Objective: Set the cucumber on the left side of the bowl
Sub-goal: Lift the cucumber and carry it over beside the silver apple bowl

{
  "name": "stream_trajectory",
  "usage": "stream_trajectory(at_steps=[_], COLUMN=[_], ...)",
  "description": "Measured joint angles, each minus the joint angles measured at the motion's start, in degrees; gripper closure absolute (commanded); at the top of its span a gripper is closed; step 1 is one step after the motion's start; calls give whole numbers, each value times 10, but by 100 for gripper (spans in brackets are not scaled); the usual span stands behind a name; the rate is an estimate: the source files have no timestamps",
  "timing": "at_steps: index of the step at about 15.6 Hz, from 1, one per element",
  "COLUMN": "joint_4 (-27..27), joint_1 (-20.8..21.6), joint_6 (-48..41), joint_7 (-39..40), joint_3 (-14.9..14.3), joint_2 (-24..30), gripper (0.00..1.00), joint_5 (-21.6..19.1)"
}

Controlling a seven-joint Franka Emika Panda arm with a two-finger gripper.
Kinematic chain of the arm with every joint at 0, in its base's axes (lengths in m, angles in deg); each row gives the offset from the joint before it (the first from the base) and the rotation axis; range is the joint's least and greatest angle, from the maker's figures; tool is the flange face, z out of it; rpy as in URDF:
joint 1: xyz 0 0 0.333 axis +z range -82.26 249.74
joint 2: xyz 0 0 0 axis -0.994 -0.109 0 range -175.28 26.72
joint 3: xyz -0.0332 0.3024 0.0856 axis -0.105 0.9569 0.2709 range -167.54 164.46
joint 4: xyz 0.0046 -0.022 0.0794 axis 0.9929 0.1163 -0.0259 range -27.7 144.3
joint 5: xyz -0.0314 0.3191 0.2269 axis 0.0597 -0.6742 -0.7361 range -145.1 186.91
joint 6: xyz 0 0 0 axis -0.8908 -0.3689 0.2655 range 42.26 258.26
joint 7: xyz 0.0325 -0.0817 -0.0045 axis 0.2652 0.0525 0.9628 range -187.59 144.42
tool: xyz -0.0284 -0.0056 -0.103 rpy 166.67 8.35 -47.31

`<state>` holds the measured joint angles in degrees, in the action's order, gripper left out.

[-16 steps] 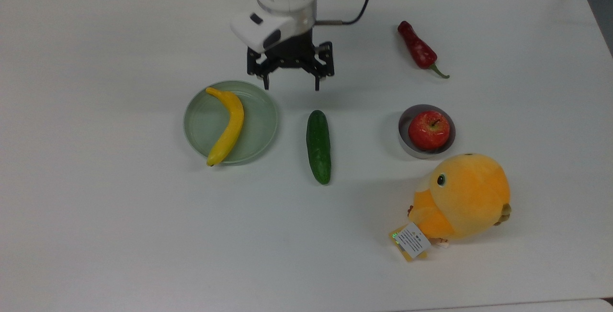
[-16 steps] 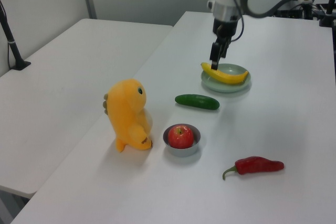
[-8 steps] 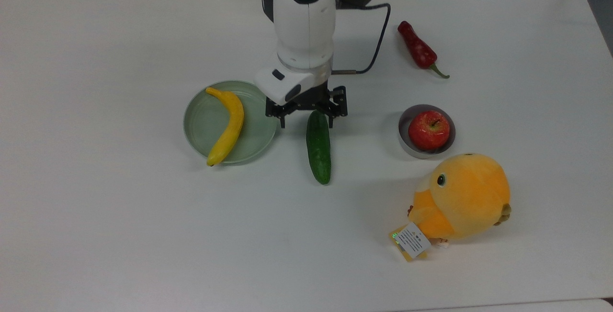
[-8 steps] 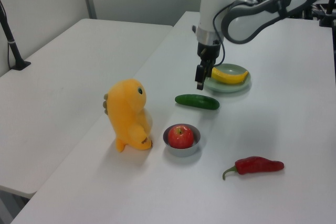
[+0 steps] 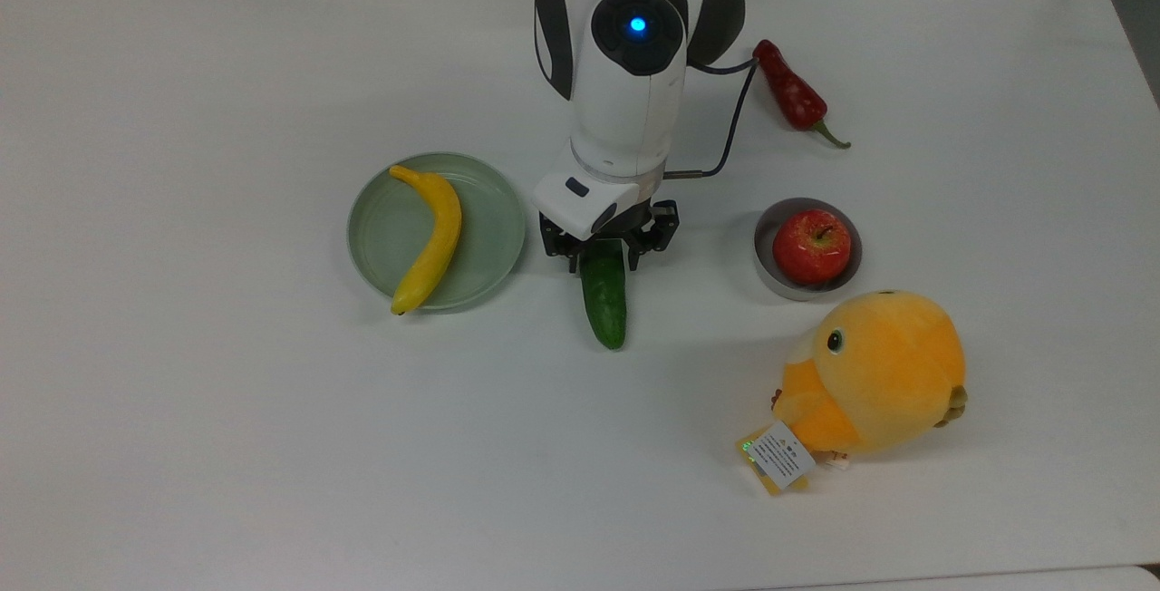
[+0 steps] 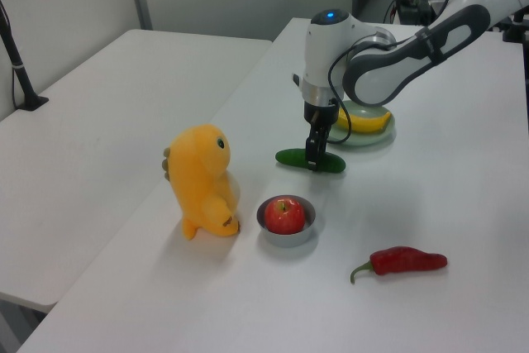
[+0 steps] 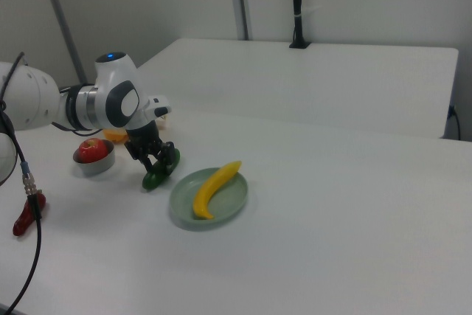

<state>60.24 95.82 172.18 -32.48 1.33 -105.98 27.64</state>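
1. I have the claw (image 5: 605, 263) down over the cucumber (image 5: 605, 303), its fingers apart and straddling it near the middle; I judge it has not clamped yet. The cucumber lies flat on the bench (image 5: 227, 446) between the green plate (image 5: 480, 210) holding the banana (image 5: 430, 237) and the grey bowl (image 5: 766, 270) holding the apple (image 5: 812, 246).

2. My main worry is the grip. The fingers sit near the middle, but on lifting the smooth skin could let the cucumber slip out.

3. In the top view the plate rim is just beside the claw on the top view's left. A finger drifting that way could nudge the plate.

4. At the drop, the gap beside the bowl is modest. A tilted cucumber could knock the bowl or roll once released. The orange plush toy (image 5: 874, 372) stands near the bowl and could be clipped by a wide swing.

5. The red chili (image 5: 790, 94) lies well apart; I see little risk there.

6. Writing: the plush toy carries a white tag (image 5: 779, 455) with print too small for me to read. I see no brands.
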Motion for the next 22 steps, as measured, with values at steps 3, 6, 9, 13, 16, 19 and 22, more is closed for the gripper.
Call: stream_trajectory(at_steps=[3,6,9,13,16,19,22], joint_4=[-3,-5,-13,18,68,81,67], joint_1=[-1,-2,-3,-1,26,75,111], joint_6=[2,3,5,5,5,5,6], joint_7=[-9,-9,-11,-11,-13,-21,-81], joint_3=[2,2,3,11,24,31,44], joint_2=[-1,-1,13,76,127,144,139], gripper=[81,79,75,76,76,76,76], joint_5=[5,5,5,5,-3,-24,-28])
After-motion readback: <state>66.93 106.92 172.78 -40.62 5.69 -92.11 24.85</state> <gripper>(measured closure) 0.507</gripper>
